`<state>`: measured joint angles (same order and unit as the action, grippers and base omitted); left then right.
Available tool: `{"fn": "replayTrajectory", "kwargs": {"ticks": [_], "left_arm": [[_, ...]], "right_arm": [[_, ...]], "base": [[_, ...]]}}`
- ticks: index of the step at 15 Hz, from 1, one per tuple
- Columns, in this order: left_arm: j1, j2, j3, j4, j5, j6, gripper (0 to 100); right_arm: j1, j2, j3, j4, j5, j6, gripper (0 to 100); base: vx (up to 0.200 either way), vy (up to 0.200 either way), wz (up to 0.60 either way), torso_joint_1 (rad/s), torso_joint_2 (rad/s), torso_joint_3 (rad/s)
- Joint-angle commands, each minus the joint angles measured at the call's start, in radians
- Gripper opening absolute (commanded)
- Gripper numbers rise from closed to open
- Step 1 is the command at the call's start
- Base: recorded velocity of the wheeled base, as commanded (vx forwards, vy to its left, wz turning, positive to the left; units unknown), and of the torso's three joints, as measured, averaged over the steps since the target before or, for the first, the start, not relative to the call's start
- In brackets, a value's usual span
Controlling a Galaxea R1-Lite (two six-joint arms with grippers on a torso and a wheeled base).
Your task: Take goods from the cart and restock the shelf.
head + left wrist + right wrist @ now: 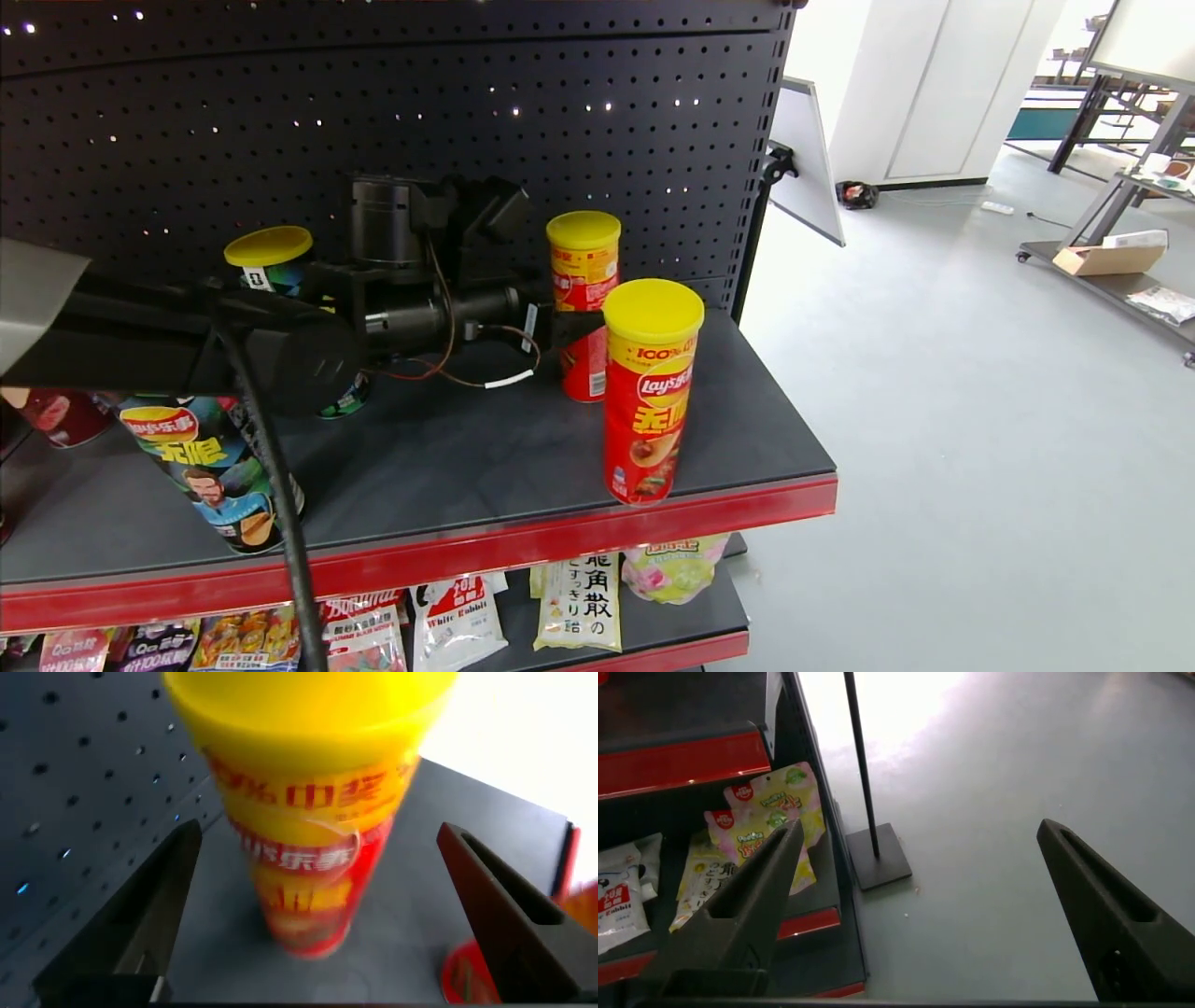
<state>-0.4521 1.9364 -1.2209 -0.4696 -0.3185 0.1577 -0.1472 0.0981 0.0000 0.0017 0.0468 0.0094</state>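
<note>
Two red chip cans with yellow lids stand on the dark upper shelf [448, 457]. The back can [583, 280] is near the pegboard and the front can [651, 392] is by the red front edge. My left arm stretches across the shelf from the left, and my left gripper [563, 329] is at the back can. In the left wrist view that can [313, 849] stands upright between the spread fingers [163, 905] without touching them, so my left gripper [318, 919] is open. My right gripper [915, 905] is open and holds nothing, hanging over the grey floor beside the lower shelf.
A blue-green chip can [219, 476] stands at the shelf's front left, another [271, 261] behind the arm. A black pegboard [560, 112] backs the shelf. Snack bags [579, 597] fill the lower shelf [757, 831]. Open floor [980, 420] lies to the right.
</note>
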Motion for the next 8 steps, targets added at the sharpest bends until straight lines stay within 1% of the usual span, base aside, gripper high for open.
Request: {"fn": "replayTrajectory", "kwargs": {"ticks": [1, 4, 5, 6, 7, 8], "left_arm": [[0.009, -0.116, 0.089, -0.001, 0.007, 0.000, 100], [0.009, -0.292, 0.279, 0.000, 0.006, 0.000, 100], [0.009, -0.321, 0.308, 0.002, 0.007, 0.000, 100], [0.009, -0.424, 0.391, 0.016, 0.007, -0.001, 100], [0.009, -0.531, 0.455, 0.069, 0.007, -0.003, 100], [0.009, -0.657, 0.504, 0.160, 0.007, -0.001, 100]], "right_arm": [[0.000, 0.000, 0.000, 0.000, 0.001, 0.000, 100], [0.000, 0.002, 0.000, 0.000, 0.001, 0.000, 100], [0.000, 0.002, 0.000, 0.000, 0.001, 0.000, 100], [0.000, 0.002, 0.000, 0.000, 0.001, 0.000, 100], [0.000, 0.002, 0.000, 0.000, 0.001, 0.000, 100], [0.000, 0.002, 0.000, 0.000, 0.001, 0.000, 100]], "base": [[0.000, 0.000, 0.00, 0.000, 0.00, 0.000], [0.000, 0.000, 0.00, 0.000, 0.00, 0.000], [0.000, 0.000, 0.00, 0.000, 0.00, 0.000], [0.000, 0.000, 0.00, 0.000, 0.00, 0.000], [0.000, 0.000, 0.00, 0.000, 0.00, 0.000], [0.000, 0.000, 0.00, 0.000, 0.00, 0.000]]}}
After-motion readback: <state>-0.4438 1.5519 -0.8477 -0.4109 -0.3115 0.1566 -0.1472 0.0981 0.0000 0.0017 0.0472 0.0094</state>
